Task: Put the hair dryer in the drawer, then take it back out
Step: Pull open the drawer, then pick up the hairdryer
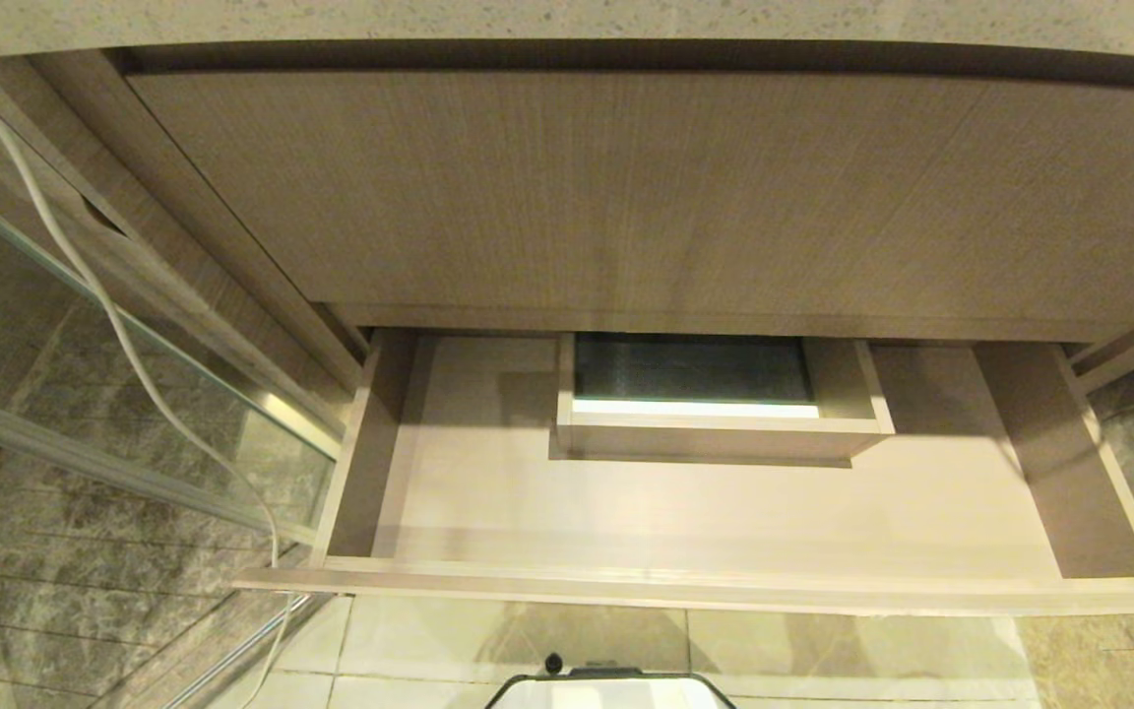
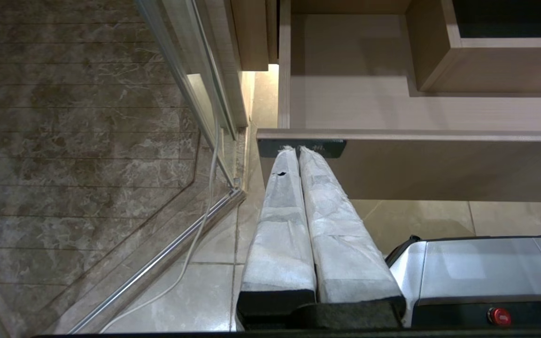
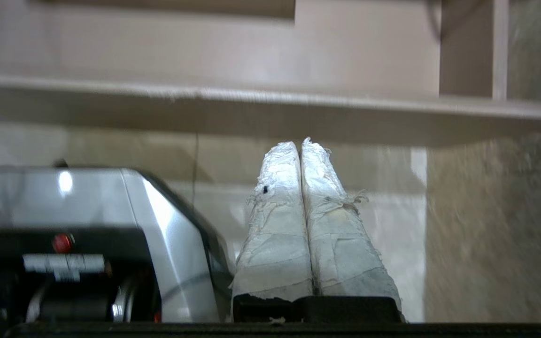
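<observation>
The right tool (image 3: 302, 143) sits fully closed and empty below the open drawer's (image 1: 724, 591) front edge, and the left tool is closed on the drawer's dark pull. The hair dryer is nowhere in view, so a blind reach risks striking that edge.

My drawer (image 1: 724, 512) stands pulled out beneath the cabinet front panel (image 1: 626, 187), with its boxed cut-out (image 1: 715, 394) at mid-back.
</observation>
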Robot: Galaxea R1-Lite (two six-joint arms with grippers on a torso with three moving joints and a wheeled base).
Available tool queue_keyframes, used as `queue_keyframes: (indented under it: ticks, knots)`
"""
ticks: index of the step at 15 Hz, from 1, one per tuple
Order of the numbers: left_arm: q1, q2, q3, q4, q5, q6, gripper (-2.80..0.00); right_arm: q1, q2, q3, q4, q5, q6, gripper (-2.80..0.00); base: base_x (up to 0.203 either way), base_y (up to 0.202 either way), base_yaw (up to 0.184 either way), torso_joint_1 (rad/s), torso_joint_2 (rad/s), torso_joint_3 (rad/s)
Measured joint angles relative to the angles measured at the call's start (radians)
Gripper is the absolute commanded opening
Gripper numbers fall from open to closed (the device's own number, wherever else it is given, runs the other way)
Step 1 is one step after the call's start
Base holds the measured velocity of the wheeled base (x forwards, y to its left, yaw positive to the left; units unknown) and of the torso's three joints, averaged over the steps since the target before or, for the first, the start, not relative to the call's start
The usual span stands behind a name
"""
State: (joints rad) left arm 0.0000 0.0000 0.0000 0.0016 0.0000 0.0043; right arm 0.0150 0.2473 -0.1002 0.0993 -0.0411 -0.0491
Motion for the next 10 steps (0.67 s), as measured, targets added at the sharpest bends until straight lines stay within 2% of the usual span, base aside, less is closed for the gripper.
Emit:
queue_keyframes:
  ticks: [2,4,10]
  knots:
    - [0.000,0.000,0.000,0.000,0.000,0.000,-2.80,-0.005,-0.129,0.034,-0.006,0.026,0.029,-2.80,0.000,0.000,0.000,0.000,0.00,0.000]
    - [0.000,0.000,0.000,0.000,0.000,0.000,-2.80,-0.007,-0.195,0.081,-0.104,0.034,0.055,-2.80,0.000,0.000,0.000,0.000,0.00,0.000]
    - [0.000,0.000,0.000,0.000,0.000,0.000,-2.80,-0.009,-0.248,0.099,-0.110,0.037,0.091,-2.80,0.000,0.000,0.000,0.000,0.00,0.000]
